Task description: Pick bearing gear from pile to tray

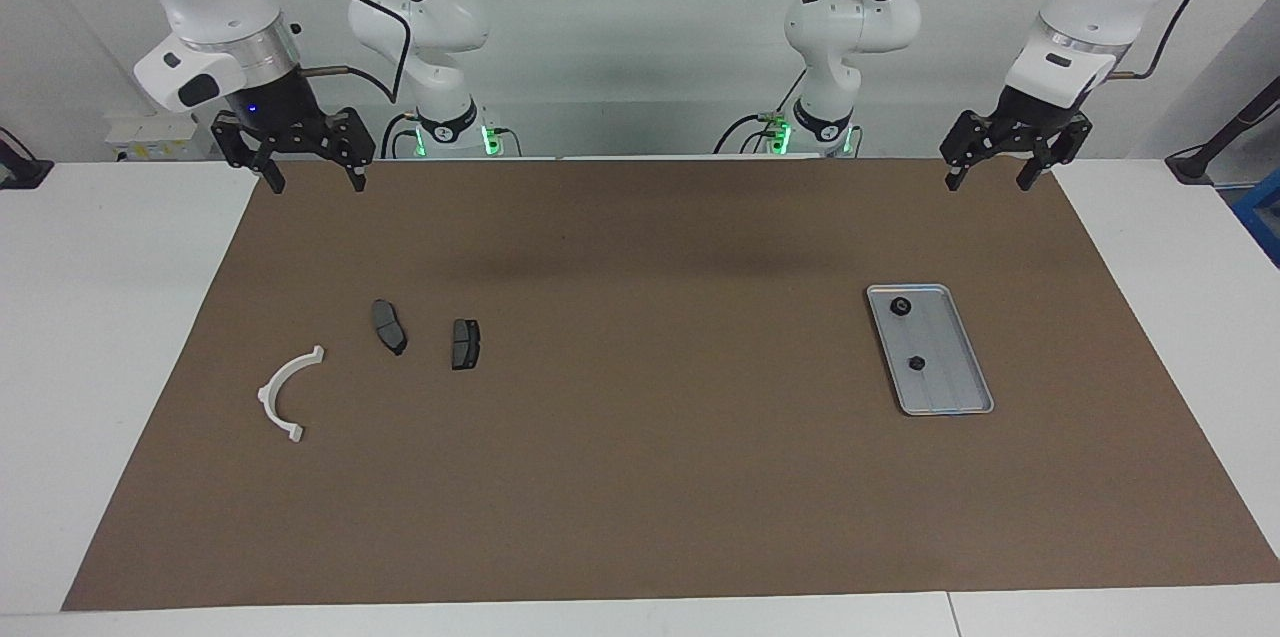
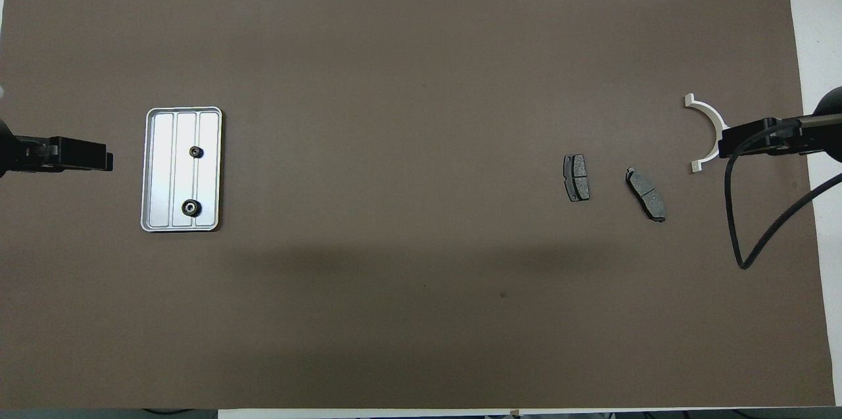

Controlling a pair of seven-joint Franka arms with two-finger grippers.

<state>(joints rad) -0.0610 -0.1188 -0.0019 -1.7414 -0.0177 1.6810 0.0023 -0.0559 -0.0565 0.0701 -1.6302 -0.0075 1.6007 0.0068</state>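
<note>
The silver tray (image 1: 952, 342) lies toward the left arm's end of the table and holds two small black bearing gears (image 1: 901, 306) (image 1: 915, 363). In the overhead view the tray (image 2: 158, 169) shows both gears (image 2: 191, 208) (image 2: 195, 152). The pile toward the right arm's end is a white half-ring bracket (image 1: 270, 389) (image 2: 709, 113) and two dark brake pads (image 1: 389, 326) (image 1: 466, 344) (image 2: 646, 193) (image 2: 576, 177). My right gripper (image 1: 314, 183) (image 2: 737, 143) hangs open and empty over the mat's edge. My left gripper (image 1: 988, 182) (image 2: 92, 159) hangs open and empty there too.
A brown mat (image 1: 640, 477) covers most of the white table (image 1: 100, 367). A black cable (image 2: 750, 221) loops from the right arm over the mat beside the pile. The right gripper hides part of the bracket in the overhead view.
</note>
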